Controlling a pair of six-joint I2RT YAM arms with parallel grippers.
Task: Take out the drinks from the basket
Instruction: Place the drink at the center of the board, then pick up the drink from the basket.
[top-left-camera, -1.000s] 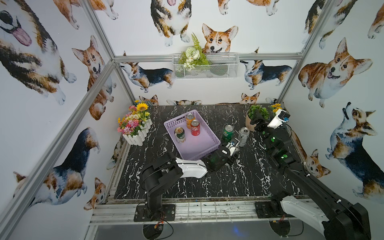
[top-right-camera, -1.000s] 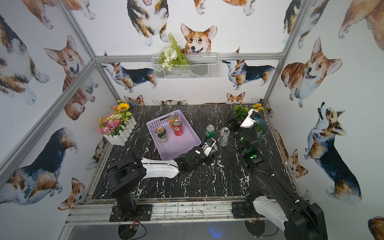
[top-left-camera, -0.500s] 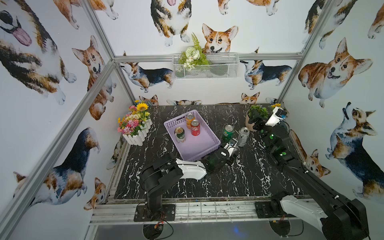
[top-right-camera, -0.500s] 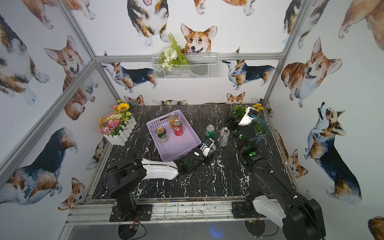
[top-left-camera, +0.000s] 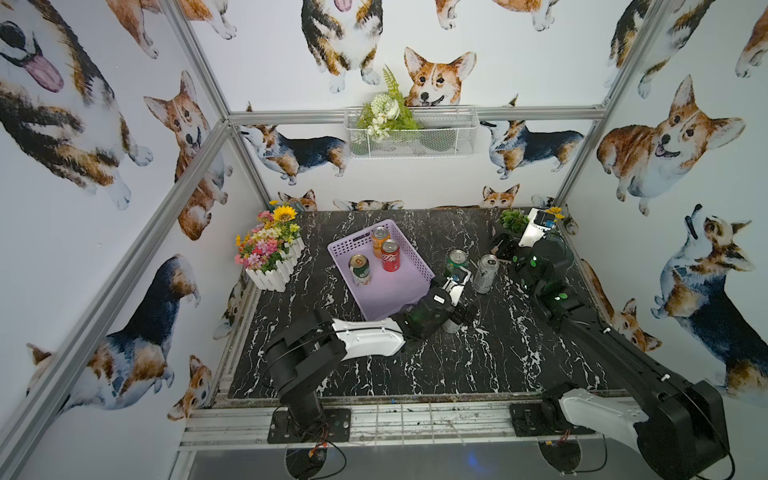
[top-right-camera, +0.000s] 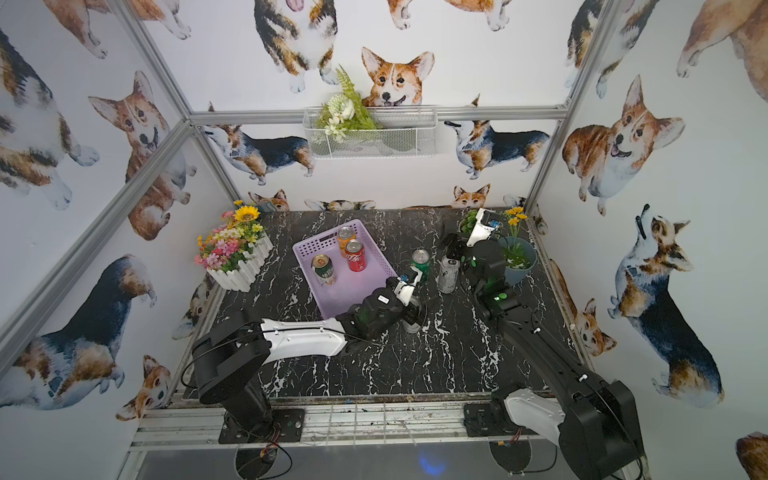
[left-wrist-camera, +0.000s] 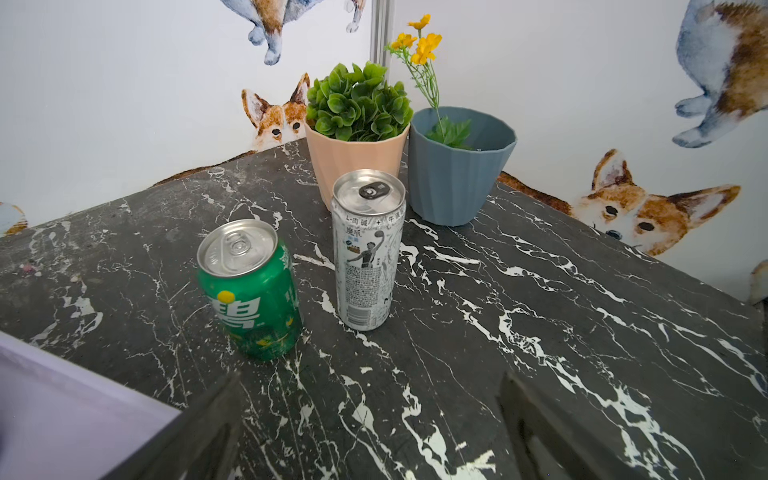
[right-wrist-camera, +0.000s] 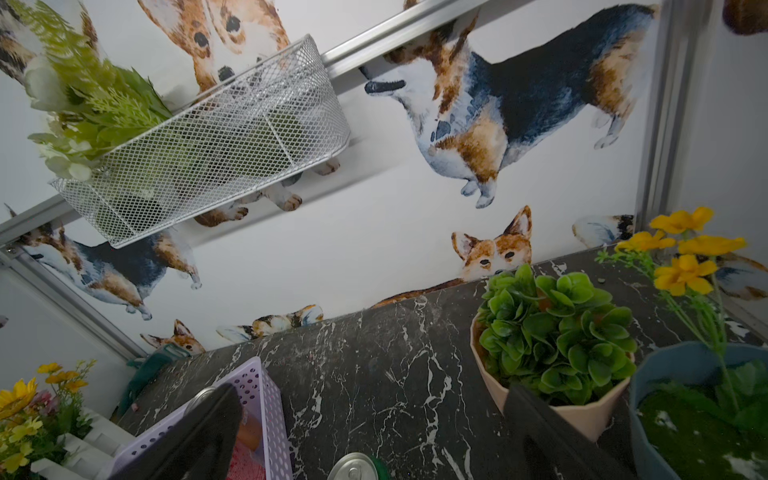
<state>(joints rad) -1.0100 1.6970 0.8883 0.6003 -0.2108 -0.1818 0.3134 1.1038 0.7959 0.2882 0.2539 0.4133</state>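
Note:
The lavender basket (top-left-camera: 395, 291) holds an orange can (top-left-camera: 380, 237), a red can (top-left-camera: 390, 255) and a green can (top-left-camera: 360, 270). To its right, a green can (top-left-camera: 456, 261) and a tall silver can (top-left-camera: 486, 272) stand on the table; both show in the left wrist view. My left gripper (top-left-camera: 463, 313) hangs open at the basket's near right corner. Another silver can (top-right-camera: 412, 322) stands under it, partly hidden. The fingers (left-wrist-camera: 216, 415) show only marble between them. My right gripper (top-left-camera: 503, 249) is open, raised behind the silver can, beside the pots.
A peach pot of green leaves (left-wrist-camera: 353, 158) and a blue pot with yellow flowers (left-wrist-camera: 457, 174) stand at the back right. A white fence planter of flowers (top-left-camera: 272, 253) sits at the left edge. A wire mesh basket (top-left-camera: 411, 133) hangs on the back wall.
My left gripper has opened and let go of the silver can at the basket's near right corner. The right arm has moved slightly left and down, towards the standing silver can.

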